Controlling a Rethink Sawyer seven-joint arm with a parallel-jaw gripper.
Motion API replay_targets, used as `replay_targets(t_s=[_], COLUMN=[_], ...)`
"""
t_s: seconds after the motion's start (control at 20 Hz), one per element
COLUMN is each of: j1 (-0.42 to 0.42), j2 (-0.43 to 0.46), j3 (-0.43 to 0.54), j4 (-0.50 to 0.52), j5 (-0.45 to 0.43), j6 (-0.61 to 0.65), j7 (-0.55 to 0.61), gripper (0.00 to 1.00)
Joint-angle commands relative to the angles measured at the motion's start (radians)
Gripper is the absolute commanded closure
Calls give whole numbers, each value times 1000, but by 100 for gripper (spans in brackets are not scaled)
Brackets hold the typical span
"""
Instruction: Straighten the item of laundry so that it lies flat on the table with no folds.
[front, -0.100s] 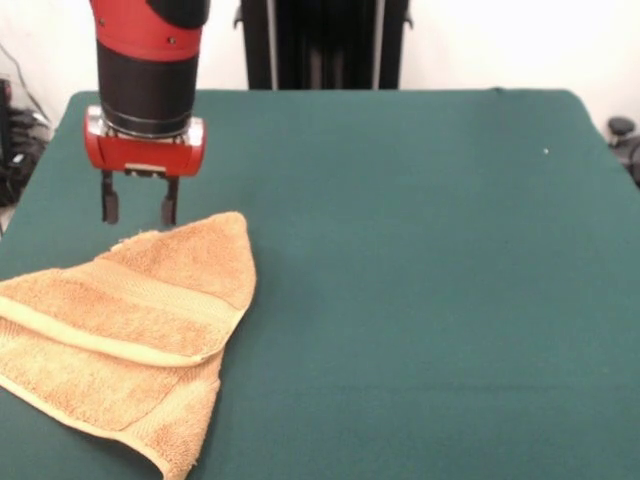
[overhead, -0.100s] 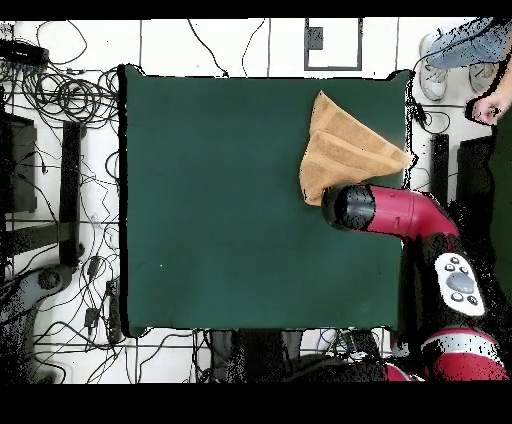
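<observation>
The arm (front, -0.100s: 148, 60) is seen in the front view coming straight down from the top edge at approx. 11 o'clock of the table (front, -0.100s: 420, 280), wrist vertical, red collar lowest, w/ the gripper (front, -0.100s: 139, 212) pointed down. Two dark fingers (front, -0.100s: 110, 205) are held apart, a clear gap shown betw. them, nothing gripped. The tips are hung just above the cloth's far corner; whether the felt or the towel (front, -0.100s: 130, 320) is touched cannot be told, though a small gap seems visible.

In the overhead view the arm (overhead, -0.100s: 400, 212) is laid out horizontally from the base at approx. 4 o'clock, reaching toward 9 o'clock, its black end cap (overhead, -0.100s: 345, 207) ending right at the towel's lower edge. The gripper itself is hidden there under the wrist.

The towel (overhead, -0.100s: 340, 150) is not flat: it is folded over into a rough triangle, w/ one layer lapped over another and a woven band running across the upper flap. In the front view it is found at approx. 8 o'clock on the table, its point toward the gripper, its left side cut off by the picture edge. In the overhead view it is placed at approx. 2 o'clock on the table (overhead, -0.100s: 220, 200), one tip reaching the table's right edge.

A person's hand (overhead, -0.100s: 486, 108) and shoes (overhead, -0.100s: 435, 75) are shown at the overhead view's top right, well apart from the table. Cables (overhead, -0.100s: 70, 95) are spread on the floor at approx. 10 o'clock.
</observation>
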Motion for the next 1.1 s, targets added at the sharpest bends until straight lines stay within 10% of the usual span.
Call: replay_targets(t_s=[0.05, 1.1], j1=[53, 13], j2=[139, 94], j3=[47, 148], j4=[-39, -38], j5=[57, 22], j6=[13, 34], j7=[179, -6], gripper=[0, 0])
